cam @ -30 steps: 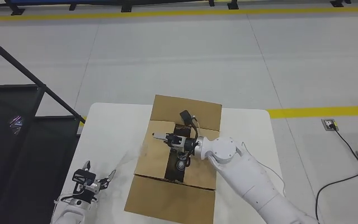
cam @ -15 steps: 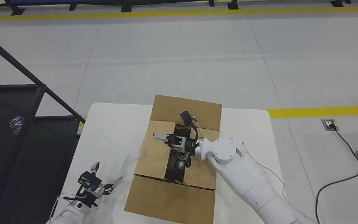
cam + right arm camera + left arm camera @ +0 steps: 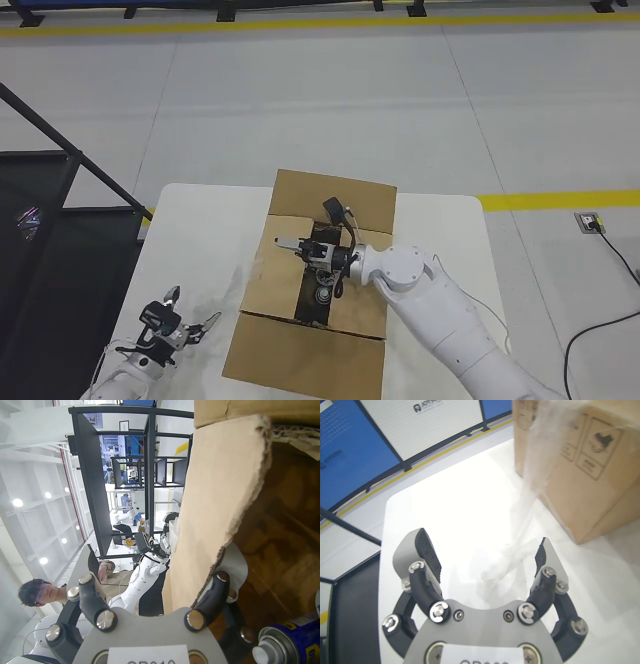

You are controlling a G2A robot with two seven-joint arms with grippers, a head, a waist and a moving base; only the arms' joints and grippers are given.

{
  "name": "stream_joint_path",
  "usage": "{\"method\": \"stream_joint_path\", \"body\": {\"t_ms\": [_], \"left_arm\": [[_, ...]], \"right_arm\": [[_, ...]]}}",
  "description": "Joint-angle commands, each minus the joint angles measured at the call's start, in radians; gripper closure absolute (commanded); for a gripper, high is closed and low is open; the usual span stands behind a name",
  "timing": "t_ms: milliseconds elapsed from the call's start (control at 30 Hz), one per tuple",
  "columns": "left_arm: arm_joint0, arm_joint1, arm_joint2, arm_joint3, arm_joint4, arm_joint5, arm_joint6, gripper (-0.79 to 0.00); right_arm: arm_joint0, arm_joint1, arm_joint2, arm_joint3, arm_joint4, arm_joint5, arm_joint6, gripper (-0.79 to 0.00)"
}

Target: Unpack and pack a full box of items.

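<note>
An open cardboard box (image 3: 345,195) stands in the middle of the white table (image 3: 200,230). My right gripper (image 3: 300,248) is at the box's opening, beside the left flap. In the right wrist view that flap (image 3: 220,487) stands between the spread fingers of my right gripper (image 3: 160,572), close against one finger (image 3: 217,585); the gripper is open. A blue spray can (image 3: 287,640) lies inside the box, below the wrist. My left gripper (image 3: 190,312) hovers open over the table's near left part. Clear plastic film (image 3: 505,562) lies just ahead of my left gripper (image 3: 483,540) and trails up the box's side (image 3: 582,475).
A dark frame and black panel (image 3: 50,230) stand left of the table. The table's left edge (image 3: 383,540) is close to my left gripper. Clear plastic film lies on the tabletop between that gripper and the box, and bare tabletop to the right of the box (image 3: 450,250).
My left gripper has shifted slightly toward the box and stays open. The right arm has kept still at the flap.
</note>
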Motion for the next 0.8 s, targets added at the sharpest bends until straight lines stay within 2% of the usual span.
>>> {"method": "stream_joint_path", "body": {"t_ms": [0,133,233,400,500,600,767], "left_arm": [[-0.022,0.002,0.005,0.009,-0.010,-0.047,-0.002,-0.785],[-0.086,-0.004,0.035,0.035,-0.021,-0.011,-0.074,-0.785],[-0.145,-0.007,0.074,0.063,-0.012,-0.042,-0.122,-0.785],[-0.238,-0.013,0.133,0.141,0.023,-0.044,-0.169,-0.785],[-0.273,-0.021,0.161,0.176,0.057,0.071,-0.180,-0.785],[-0.281,-0.028,0.165,0.193,0.008,0.120,-0.156,-0.785],[-0.288,-0.033,0.127,0.224,-0.094,0.195,-0.121,-0.785]], "right_arm": [[0.002,-0.002,0.000,0.001,-0.001,0.002,0.001,-0.785],[0.001,-0.005,0.002,0.002,-0.005,0.003,0.003,-0.785],[-0.001,-0.007,0.005,0.003,-0.010,0.004,0.003,-0.785],[-0.008,-0.007,0.014,0.001,-0.017,0.006,0.002,-0.785],[-0.014,-0.007,0.021,-0.003,-0.022,0.008,0.002,-0.785],[-0.020,-0.006,0.027,-0.008,-0.026,0.008,0.002,-0.785],[-0.028,-0.006,0.035,-0.014,-0.031,0.010,0.006,-0.785]]}}
